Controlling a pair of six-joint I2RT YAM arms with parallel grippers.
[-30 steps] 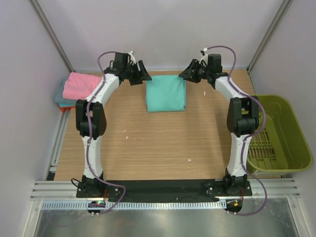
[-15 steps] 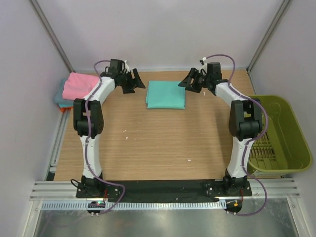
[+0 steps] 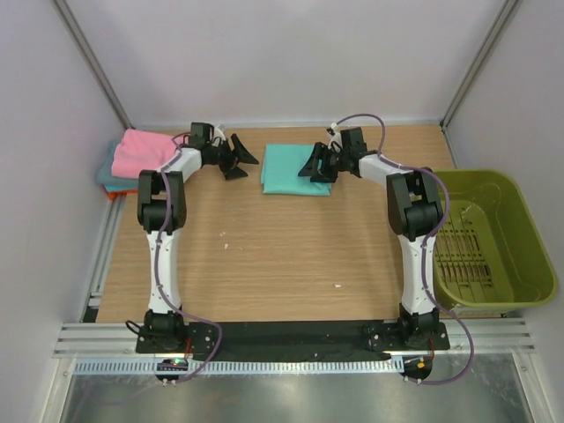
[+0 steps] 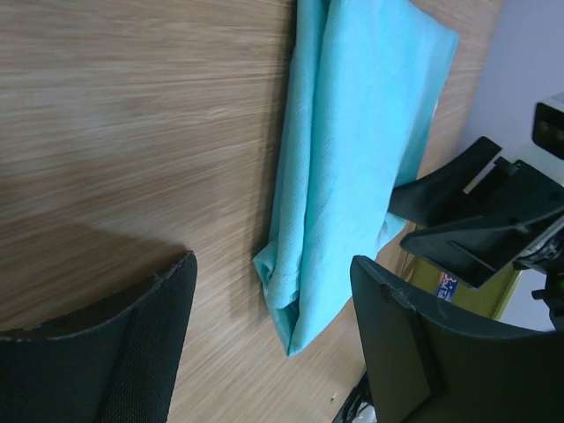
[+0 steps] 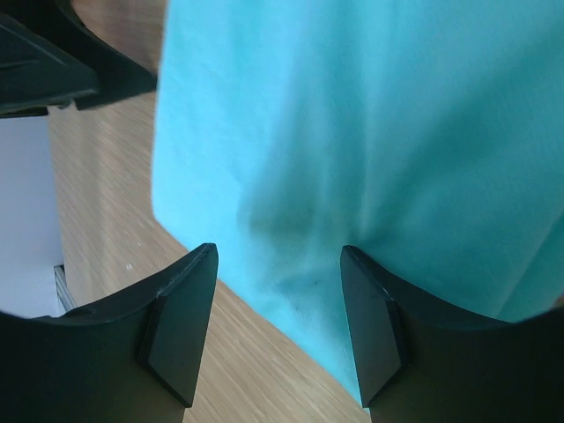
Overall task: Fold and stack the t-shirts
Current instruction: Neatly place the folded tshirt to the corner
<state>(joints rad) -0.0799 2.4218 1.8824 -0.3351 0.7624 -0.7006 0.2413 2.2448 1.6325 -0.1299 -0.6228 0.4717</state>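
Note:
A folded teal-green t-shirt (image 3: 289,167) lies flat at the back middle of the table; it also shows in the left wrist view (image 4: 352,150) and the right wrist view (image 5: 370,132). My left gripper (image 3: 240,159) is open and empty just left of it, over bare wood. My right gripper (image 3: 315,167) is open, low over the shirt's right part, holding nothing. A pink folded t-shirt (image 3: 141,152) tops a stack at the back left, with teal (image 3: 106,172) and orange (image 3: 113,196) edges showing under it.
An olive-green plastic basket (image 3: 489,238) stands off the table's right edge, with nothing seen inside. The wooden table (image 3: 264,256) ends in walls at the back and sides. Small white specks lie on the wood.
Both grippers have come down. The right one has moved left over the teal-green shirt's right part; the left one is now low beside its left edge. The shirt lies flatter.

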